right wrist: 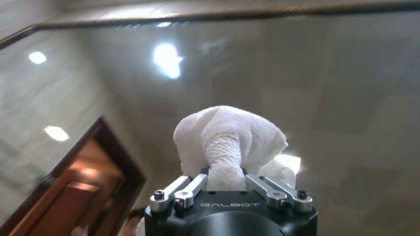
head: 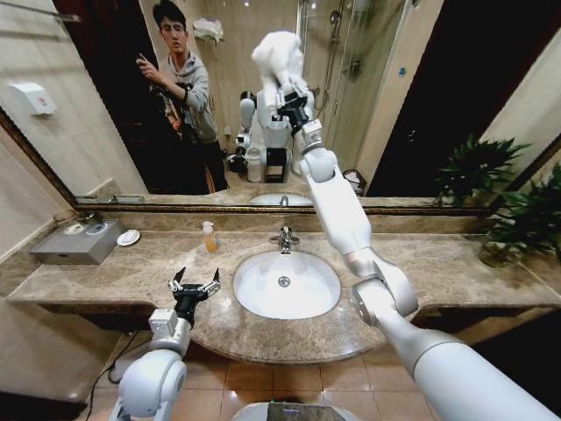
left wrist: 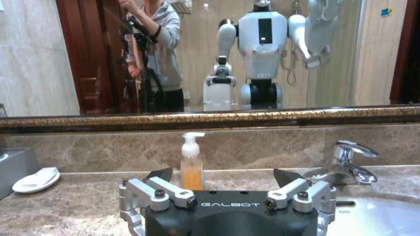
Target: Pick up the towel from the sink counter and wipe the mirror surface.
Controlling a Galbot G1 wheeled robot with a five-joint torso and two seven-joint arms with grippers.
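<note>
Our right gripper [head: 282, 83] fingers clamp the bunched towel [head: 276, 54], raised at the mirror [head: 394, 105] | left gripper [head: 195, 285] fingers spread empty above the worktop [head: 456, 272]

Washroom: basin [head: 286, 285], mirror [head: 394, 105], soap dispenser [head: 209, 237].

1 towel [head: 277, 54], 1 soap bottle [head: 209, 237], 1 tap [head: 284, 238], 2 potted plants [head: 526, 217].

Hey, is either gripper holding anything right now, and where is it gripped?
The right gripper pinches the towel by its bunched lower end, up at the mirror. The left gripper holds nothing.
</note>
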